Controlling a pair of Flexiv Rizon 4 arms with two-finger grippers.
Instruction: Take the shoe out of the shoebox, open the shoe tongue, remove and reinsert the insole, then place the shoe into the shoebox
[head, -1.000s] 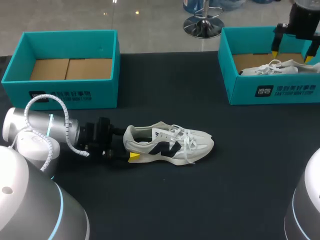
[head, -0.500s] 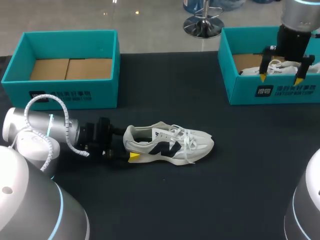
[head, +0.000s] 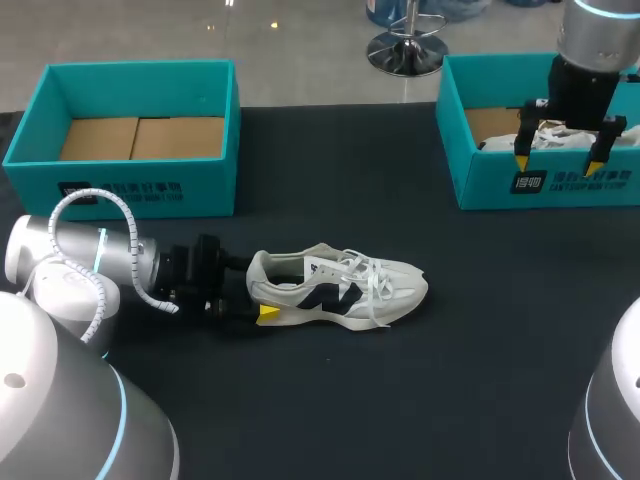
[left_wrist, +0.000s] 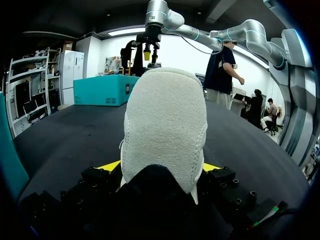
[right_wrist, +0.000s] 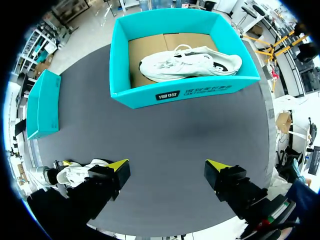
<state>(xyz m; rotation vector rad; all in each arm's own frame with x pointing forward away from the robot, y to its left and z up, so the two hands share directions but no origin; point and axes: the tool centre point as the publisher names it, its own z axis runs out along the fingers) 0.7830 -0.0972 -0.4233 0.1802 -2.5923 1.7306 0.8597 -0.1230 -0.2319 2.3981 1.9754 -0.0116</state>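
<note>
Dark tabletop (head: 480, 330) bears the shoe (head: 340, 288), heel clamped in my left gripper (left_wrist: 161, 167), presumably to steady it; my right gripper (head: 558, 160) gapes empty at two o'clock.

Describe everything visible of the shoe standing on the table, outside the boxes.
The shoe is a white sneaker with a dark navy side mark, loose white laces and a pale sole. Its upper looks like fabric, fuzzy at the heel. It stands upright on its sole on the black table, toe toward my right arm's side. The left gripper clasps its heel from both sides.
</note>
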